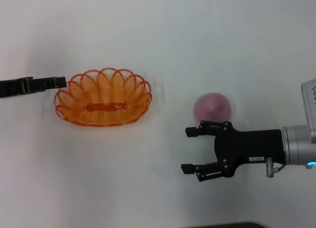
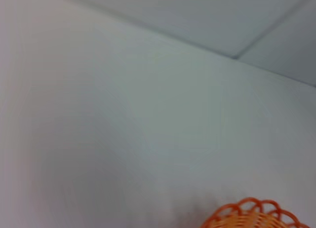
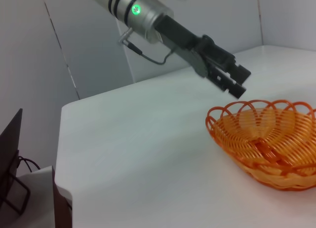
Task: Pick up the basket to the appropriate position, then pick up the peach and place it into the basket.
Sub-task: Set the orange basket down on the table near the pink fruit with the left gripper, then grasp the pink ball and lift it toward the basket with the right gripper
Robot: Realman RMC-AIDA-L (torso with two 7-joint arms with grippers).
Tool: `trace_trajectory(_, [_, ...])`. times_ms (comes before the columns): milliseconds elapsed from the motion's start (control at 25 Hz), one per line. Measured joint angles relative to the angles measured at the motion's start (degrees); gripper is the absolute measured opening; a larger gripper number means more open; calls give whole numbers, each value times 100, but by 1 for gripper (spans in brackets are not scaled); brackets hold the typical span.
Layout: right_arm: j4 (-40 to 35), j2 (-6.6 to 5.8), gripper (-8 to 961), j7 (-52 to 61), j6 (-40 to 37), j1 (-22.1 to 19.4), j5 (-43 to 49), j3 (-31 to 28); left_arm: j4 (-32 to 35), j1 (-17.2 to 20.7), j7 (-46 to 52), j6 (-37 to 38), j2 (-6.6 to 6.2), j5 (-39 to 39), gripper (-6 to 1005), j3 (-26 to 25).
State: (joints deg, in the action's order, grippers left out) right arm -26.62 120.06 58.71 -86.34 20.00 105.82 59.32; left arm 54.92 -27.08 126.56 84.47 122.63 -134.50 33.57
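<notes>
Basket (image 1: 103, 97) sits on the white worktop (image 1: 163, 40), left tool (image 1: 59, 82) moving right at its rim; it's opening. Right tool (image 1: 188, 150) is spread wide just beside the peach (image 1: 213, 107), nothing held, probably lining up the grab.
</notes>
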Motion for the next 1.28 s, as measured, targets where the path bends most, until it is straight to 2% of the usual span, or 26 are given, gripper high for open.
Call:
trace_trajectory(80, [8,0,940,0,16,7,0,0,8,29,-881,185,-68,202,824,12])
trace_trajectory(200, [50,0,940,0,40,26,0,-10,79,93,-1941,311,-55,298,825,-10])
trace_trajectory(440, [83,0,940,0,41,39,0,-9,54,127,-2467,367,-46,371,823,20])
trace_trajectory(600, [87,0,940,-1,43,46,0,-1,67,210,-2868,773,-75,390,822,18])
trace_trajectory(720, [88,0,940,-27,21,47,0,-9,79,424,-3358,1008,-40,517,821,-40])
trace_trajectory(1000, [58,-14,940,-19,23,48,0,-14,86,1132,-4719,1044,123,834,819,-62])
trace_trajectory(1280, [68,-17,939,-38,45,69,0,-4,-37,1333,-5015,1084,130,1018,816,-80])
